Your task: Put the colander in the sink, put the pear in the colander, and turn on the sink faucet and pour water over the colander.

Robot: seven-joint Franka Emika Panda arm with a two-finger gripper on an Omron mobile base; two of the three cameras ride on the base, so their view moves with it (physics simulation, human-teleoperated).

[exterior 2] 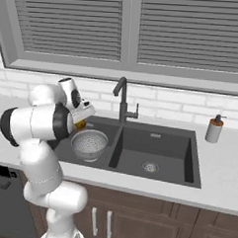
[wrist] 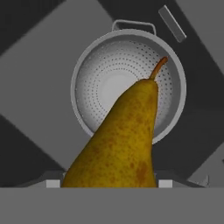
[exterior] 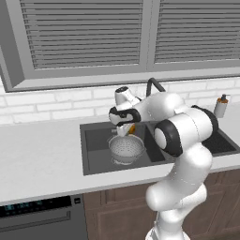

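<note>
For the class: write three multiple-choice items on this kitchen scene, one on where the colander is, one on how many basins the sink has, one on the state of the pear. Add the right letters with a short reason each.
1. Where is the colander?
A. In the left basin of the sink
B. On the counter beside the soap dispenser
C. On the window sill

2. How many basins does the sink have?
A. One
B. Two
C. Three

3. What is the state of the pear?
A. Lying in the colander
B. Resting on the counter
C. Held by the gripper above the colander

Answers:
1 A: both base views show it on the left basin's floor.
2 B: a divider splits the sink into two basins.
3 C: the hand view shows the pear in the gripper with the colander beneath.
</note>
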